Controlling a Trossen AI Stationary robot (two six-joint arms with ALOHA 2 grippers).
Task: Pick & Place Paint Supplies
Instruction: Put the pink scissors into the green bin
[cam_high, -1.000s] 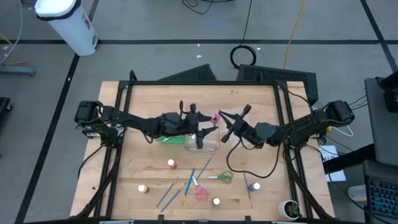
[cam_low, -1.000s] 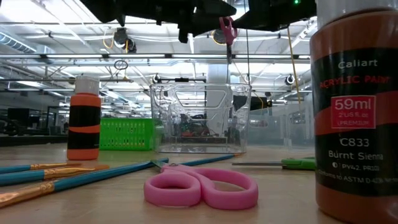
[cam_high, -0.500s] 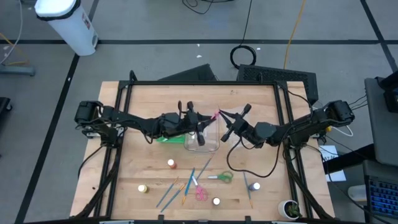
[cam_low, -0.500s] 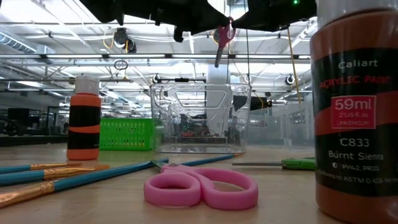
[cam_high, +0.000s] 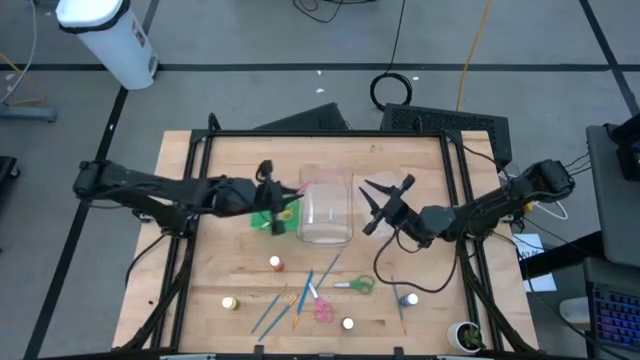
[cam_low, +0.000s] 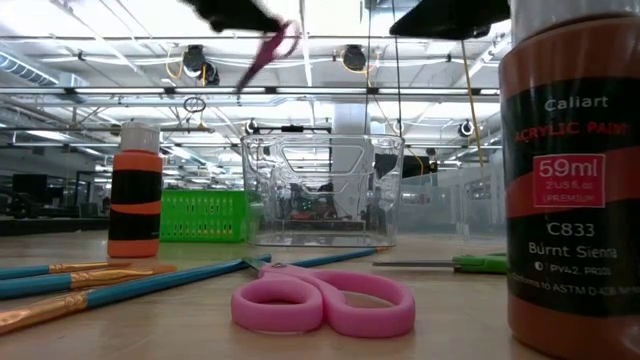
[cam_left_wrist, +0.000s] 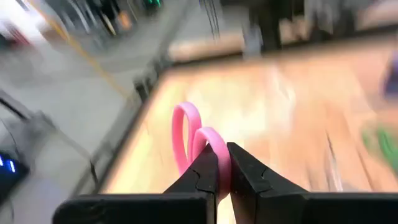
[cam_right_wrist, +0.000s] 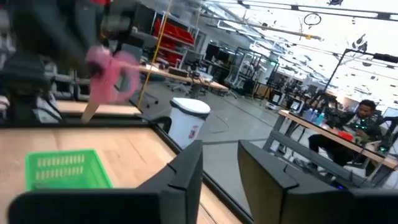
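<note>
My left gripper (cam_high: 272, 192) is shut on a pair of pink scissors (cam_left_wrist: 198, 138) and holds them in the air above the green basket (cam_high: 266, 218). The low view shows the scissors (cam_low: 268, 48) slanting, blurred, high over the table. My right gripper (cam_high: 380, 200) stands open and holds nothing, to the right of the clear container (cam_high: 325, 206). In the right wrist view its fingers (cam_right_wrist: 186, 168) point past the pink scissors (cam_right_wrist: 112, 67), which are off to the left. My left gripper pinches the pink scissors between its two fingers at the handle end (cam_left_wrist: 211, 155). Both handle loops stick out past the fingertips. The scissors are lifted clear of everything and tilted, with the blades hidden behind the fingers in the wrist view.
On the near half of the table lie a second pair of pink scissors (cam_high: 322, 310), green scissors (cam_high: 355, 285), several thin brushes (cam_high: 290, 300) and small paint bottles (cam_high: 275, 263) (cam_high: 230, 302) (cam_high: 410, 298). A metal frame (cam_high: 320, 133) runs around the table.
My left gripper shut on the pink scissors that the right one held over the clear container, then drew back toward the table's left edge, carrying them over the green basket. My right gripper opened and let go. The scissors went from hanging straight down to slanting.
</note>
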